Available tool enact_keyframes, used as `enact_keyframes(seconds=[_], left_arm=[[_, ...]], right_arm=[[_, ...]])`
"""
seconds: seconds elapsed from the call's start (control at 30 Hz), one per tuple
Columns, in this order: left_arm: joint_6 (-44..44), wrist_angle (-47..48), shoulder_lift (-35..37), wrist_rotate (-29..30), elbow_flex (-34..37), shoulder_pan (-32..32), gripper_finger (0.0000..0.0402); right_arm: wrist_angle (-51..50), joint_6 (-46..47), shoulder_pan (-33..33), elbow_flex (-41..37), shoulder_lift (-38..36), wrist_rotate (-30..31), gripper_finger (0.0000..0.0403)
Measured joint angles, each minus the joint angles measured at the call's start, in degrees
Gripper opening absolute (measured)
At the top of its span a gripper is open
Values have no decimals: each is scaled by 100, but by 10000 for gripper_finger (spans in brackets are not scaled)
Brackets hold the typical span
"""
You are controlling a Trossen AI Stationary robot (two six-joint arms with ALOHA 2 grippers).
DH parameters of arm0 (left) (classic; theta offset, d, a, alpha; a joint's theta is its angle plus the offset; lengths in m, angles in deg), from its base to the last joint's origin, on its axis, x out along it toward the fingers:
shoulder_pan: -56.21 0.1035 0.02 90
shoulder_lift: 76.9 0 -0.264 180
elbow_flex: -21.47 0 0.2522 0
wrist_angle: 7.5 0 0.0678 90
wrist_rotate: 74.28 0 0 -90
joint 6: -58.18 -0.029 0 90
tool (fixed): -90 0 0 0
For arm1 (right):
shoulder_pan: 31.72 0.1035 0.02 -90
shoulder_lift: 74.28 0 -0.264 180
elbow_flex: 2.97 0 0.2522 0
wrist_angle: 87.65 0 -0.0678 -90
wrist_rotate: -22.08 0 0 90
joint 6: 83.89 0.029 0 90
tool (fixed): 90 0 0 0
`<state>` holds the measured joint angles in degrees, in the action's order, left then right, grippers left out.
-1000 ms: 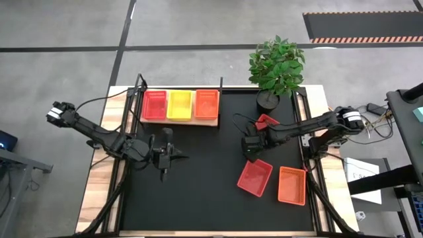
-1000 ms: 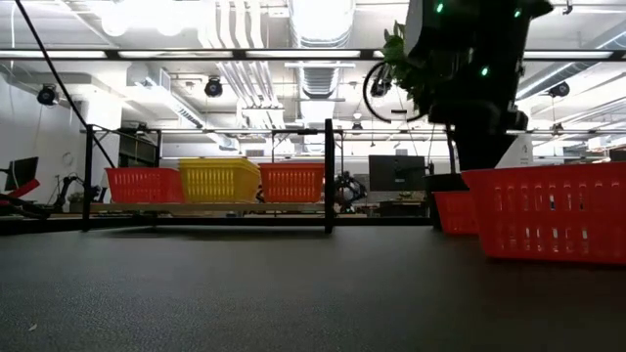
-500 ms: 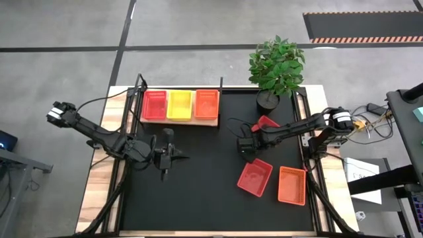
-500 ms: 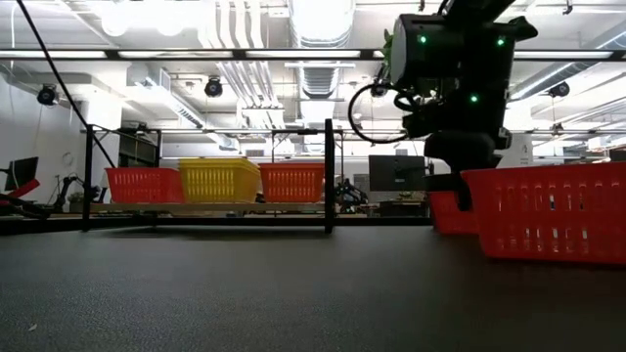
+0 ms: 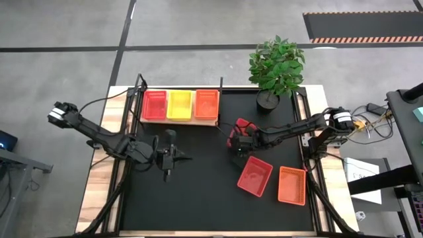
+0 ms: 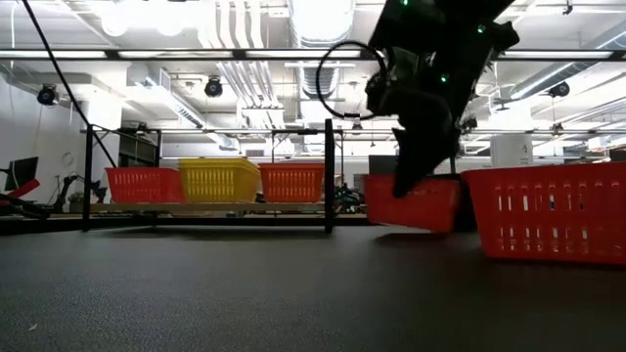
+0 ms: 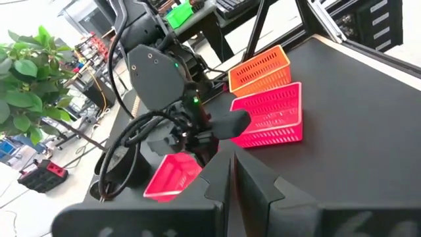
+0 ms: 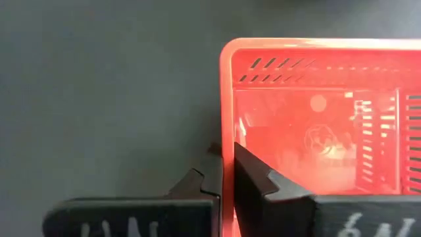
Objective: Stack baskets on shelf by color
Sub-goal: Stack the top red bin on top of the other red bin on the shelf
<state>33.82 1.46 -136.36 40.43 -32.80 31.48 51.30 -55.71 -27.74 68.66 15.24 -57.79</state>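
Note:
On the light-wood shelf (image 5: 180,121) at the far left stand a pinkish-red basket (image 5: 154,104), a yellow basket (image 5: 180,104) and an orange basket (image 5: 206,104), side by side. My right gripper (image 8: 225,172) is at mid-table, shut on another pinkish-red basket (image 6: 411,203). A third pinkish-red basket (image 5: 255,176) and an orange basket (image 5: 291,185) rest flat on the black mat at the near right. My left gripper (image 5: 177,157) hovers shut over the mat's left middle and holds nothing. My right gripper pinches one wall of the pinkish-red basket near a corner, at the rim (image 8: 227,135), one finger inside (image 8: 258,176) and one outside (image 8: 205,176). The fingers slant down from the table's right. The basket hangs tilted below them; whether it clears the mat I cannot tell.
A potted plant (image 5: 276,66) stands at the mat's far right corner. Black frame posts (image 6: 330,176) rise beside the shelf. Bare black mat (image 5: 198,192) lies between the two arms and along the near edge.
My right gripper has tipped further down, taken hold of the pinkish-red basket near the plant pot and moved toward the table's left. The basket has gone with it, away from the pot, and now sits tilted.

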Motion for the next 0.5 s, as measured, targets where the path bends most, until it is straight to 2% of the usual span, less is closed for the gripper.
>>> enact_keyframes(seconds=[0.37, 0.5], left_arm=[[2, -96, -52, 0, 0, 0, 5], [2, -94, -52, 0, 0, 0, 5]], right_arm=[[1770, -1326, 298, 0, 164, -876, 9], [2261, -1677, 367, 0, 370, -925, 9]])
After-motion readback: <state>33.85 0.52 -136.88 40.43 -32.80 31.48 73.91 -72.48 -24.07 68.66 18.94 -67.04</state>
